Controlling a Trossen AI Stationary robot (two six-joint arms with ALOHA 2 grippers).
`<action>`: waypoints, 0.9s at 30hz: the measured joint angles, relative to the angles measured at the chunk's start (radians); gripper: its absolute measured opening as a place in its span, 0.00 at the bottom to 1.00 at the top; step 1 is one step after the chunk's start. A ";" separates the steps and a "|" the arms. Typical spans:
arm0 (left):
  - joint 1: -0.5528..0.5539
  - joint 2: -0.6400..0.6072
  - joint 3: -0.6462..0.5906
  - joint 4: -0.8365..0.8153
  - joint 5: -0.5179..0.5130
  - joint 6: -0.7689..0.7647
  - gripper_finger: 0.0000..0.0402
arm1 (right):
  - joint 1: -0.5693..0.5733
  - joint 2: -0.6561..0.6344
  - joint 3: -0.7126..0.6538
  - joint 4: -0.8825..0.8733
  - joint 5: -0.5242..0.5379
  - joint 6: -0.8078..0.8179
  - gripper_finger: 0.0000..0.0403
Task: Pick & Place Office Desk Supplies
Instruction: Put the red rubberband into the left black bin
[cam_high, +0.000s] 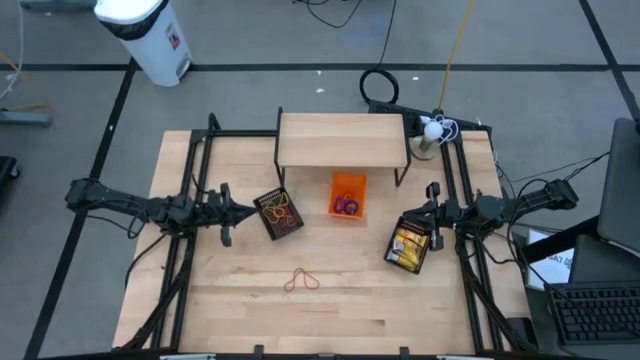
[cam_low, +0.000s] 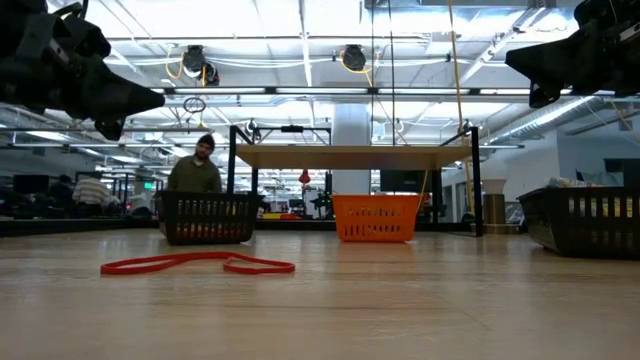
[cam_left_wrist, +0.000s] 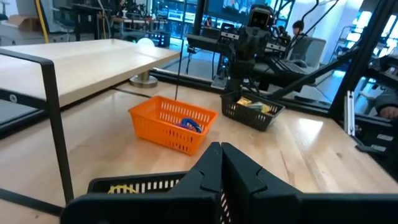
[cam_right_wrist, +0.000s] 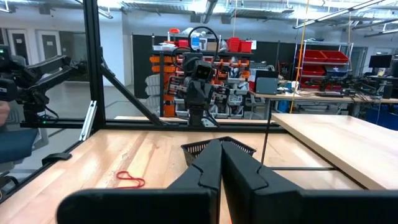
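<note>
Both arms idle, left gripper (cam_high: 240, 211) and right gripper (cam_high: 428, 212) with fingers closed on nothing, hovering mid-frame. One rubber band (cam_high: 301, 281) lies loose on the table (cam_high: 340, 310), lower centre, apart from the three baskets. Judged between picks: next move needs a gripper opened and lowered over the band.

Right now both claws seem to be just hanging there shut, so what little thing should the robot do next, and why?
Probably the left claw should open and swing toward the red rubber band. It is the only item lying loose on the table; the others already sit in baskets. Both the left and the right claw are shut and empty, and the band lies slightly nearer the left.
</note>
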 joint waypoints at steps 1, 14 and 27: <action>0.000 0.000 0.000 -0.002 0.000 0.007 0.01 | 0.000 0.000 0.000 0.000 0.000 0.000 0.01; 0.000 0.001 0.000 0.014 0.020 -0.009 0.06 | 0.000 0.000 0.000 -0.002 0.000 -0.022 0.01; -0.022 0.028 0.022 0.027 0.076 -0.078 0.03 | 0.000 0.000 0.000 -0.004 0.001 -0.022 0.01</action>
